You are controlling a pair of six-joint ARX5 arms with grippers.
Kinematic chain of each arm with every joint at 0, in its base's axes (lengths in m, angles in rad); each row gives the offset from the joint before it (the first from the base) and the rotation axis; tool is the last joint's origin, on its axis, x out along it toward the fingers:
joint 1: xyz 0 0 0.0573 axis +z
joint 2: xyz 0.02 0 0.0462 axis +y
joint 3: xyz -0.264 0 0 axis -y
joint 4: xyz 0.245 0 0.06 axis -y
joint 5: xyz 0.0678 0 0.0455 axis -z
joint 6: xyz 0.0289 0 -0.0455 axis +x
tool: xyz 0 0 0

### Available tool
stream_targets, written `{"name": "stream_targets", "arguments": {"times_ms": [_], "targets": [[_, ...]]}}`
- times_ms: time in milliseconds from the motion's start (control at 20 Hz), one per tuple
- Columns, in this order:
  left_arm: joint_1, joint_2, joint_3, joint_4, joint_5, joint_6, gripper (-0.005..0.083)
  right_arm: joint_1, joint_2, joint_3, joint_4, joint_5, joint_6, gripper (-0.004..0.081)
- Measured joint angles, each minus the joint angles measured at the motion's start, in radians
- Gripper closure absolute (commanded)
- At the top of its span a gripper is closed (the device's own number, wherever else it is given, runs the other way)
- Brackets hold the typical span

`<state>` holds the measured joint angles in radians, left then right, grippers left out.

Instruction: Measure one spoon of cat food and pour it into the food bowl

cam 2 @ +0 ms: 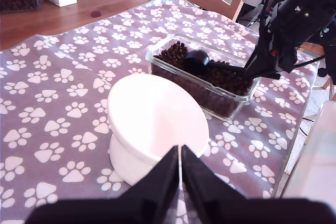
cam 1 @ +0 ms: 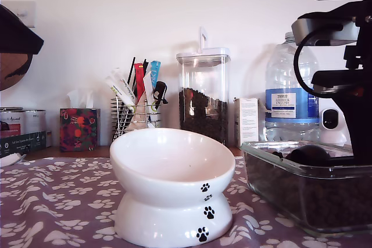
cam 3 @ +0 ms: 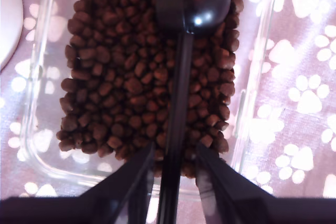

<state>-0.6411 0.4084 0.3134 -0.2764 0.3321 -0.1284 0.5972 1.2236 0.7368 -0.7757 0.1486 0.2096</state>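
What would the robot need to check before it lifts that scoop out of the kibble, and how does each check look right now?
1. Scoop handle sits between my second end effector fingers: ok.
2. Fingers actually clamped on the black scoop: cannot tell; small gaps show on both sides.
3. Scoop filled with cat food: not ok; its dome faces up, resting on the kibble.
4. White food bowl empty and upright: ok.
5. My first end effector clear of the glass dish: ok; it is shut, over the bowl's near rim.
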Motion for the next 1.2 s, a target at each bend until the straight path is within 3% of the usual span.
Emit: {"name": "stream_targets", "arguments": {"times_ms": [250, 600, 700, 900, 1200], "targets": [[0.0, 0.0, 0.0, 0.0, 0.0, 0.0, 0.0793, 0.0, 0.019, 0.0, -0.006, -0.009, 0.003, 0.0789], [0.0, 0.0, 0.0, 0.0, 0.0, 0.0, 0.0793, 0.0, 0.019, 0.015, -0.035, 0.0, 0.002, 0.0781], [0.0, 0.0, 0.0, 0.0, 0.0, 0.0, 0.0793, 0.0, 0.02, 0.056, -0.065, 0.05, -0.005, 0.0781], [0.0, 0.0, 0.0, 0.0, 0.0, 0.0, 0.0793, 0.0, 0.02, 0.149, -0.087, 0.131, -0.068, 0.0781], [0.0, 0.0, 0.0, 0.0, 0.0, 0.0, 0.0793, 0.005, 0.031, 0.151, -0.109, 0.196, -0.189, 0.0782]]}}
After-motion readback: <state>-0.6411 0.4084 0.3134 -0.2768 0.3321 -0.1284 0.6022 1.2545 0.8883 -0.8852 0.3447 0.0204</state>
